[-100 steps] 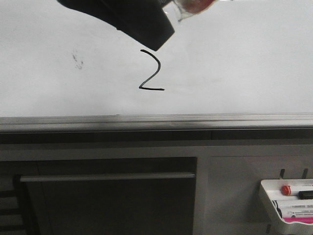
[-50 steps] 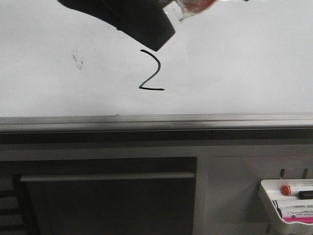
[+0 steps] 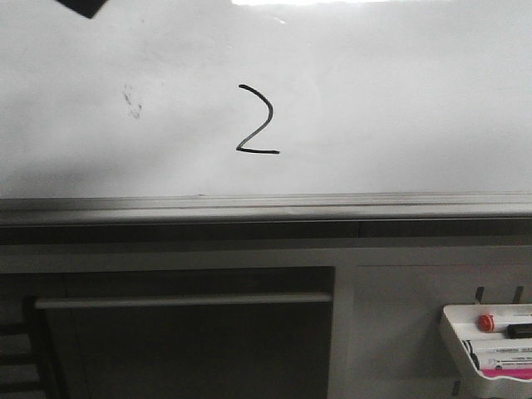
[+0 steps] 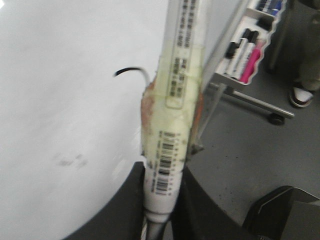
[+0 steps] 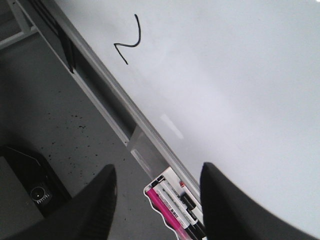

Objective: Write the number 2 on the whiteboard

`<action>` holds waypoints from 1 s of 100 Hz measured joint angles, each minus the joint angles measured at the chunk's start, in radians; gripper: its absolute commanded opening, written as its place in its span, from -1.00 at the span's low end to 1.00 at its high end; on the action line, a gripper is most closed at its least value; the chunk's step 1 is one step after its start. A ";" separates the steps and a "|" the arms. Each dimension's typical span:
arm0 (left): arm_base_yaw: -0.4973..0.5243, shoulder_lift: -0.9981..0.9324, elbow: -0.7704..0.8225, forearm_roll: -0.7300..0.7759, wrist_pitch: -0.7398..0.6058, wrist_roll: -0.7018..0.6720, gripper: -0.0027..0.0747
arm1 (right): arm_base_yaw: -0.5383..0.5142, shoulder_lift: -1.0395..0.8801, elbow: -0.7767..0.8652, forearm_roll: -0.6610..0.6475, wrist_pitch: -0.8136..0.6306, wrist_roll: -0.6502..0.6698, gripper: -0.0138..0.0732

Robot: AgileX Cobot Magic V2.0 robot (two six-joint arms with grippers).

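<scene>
The number 2 [image 3: 256, 120] stands in black line on the whiteboard [image 3: 399, 91], above its grey rail [image 3: 266, 204]. It also shows in the right wrist view [image 5: 129, 42], and its top curve shows in the left wrist view [image 4: 131, 72]. My left gripper [image 4: 162, 175] is shut on a white marker [image 4: 175, 115] wrapped in yellowed tape, held off the board. In the front view only a dark corner of it [image 3: 83, 7] shows at the top left. My right gripper [image 5: 160, 200] is open and empty, away from the board.
A faint dark smudge [image 3: 131, 100] lies left of the digit. A white marker tray [image 3: 490, 349] with pink, black and red-capped markers hangs at the lower right. A dark cabinet with a handle bar [image 3: 183, 301] stands below the rail. A person's shoe [image 4: 302, 95] is on the grey floor.
My left gripper with the marker has moved up and to the left, away from the 2, and almost out of the front view. The 2 is unchanged.
</scene>
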State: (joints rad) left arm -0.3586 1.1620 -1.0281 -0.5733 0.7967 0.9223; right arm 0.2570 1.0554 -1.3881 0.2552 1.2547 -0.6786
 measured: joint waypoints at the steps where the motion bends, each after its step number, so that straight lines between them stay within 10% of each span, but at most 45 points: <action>1: 0.009 -0.002 0.004 0.000 -0.004 0.000 -0.98 | -0.003 -0.008 0.002 0.000 0.001 0.001 0.08; 40: 0.372 -0.016 0.175 -0.182 -0.222 -0.060 -0.98 | -0.009 -0.081 0.088 0.000 0.017 0.005 0.08; 100: 0.391 0.048 0.181 -0.220 -0.282 -0.059 -0.98 | -0.011 -0.081 0.088 0.010 0.017 0.006 0.08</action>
State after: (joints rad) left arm 0.0324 1.2097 -0.8476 -0.7935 0.5151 0.8630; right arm 0.2465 0.9746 -1.3002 0.2651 1.2714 -0.6724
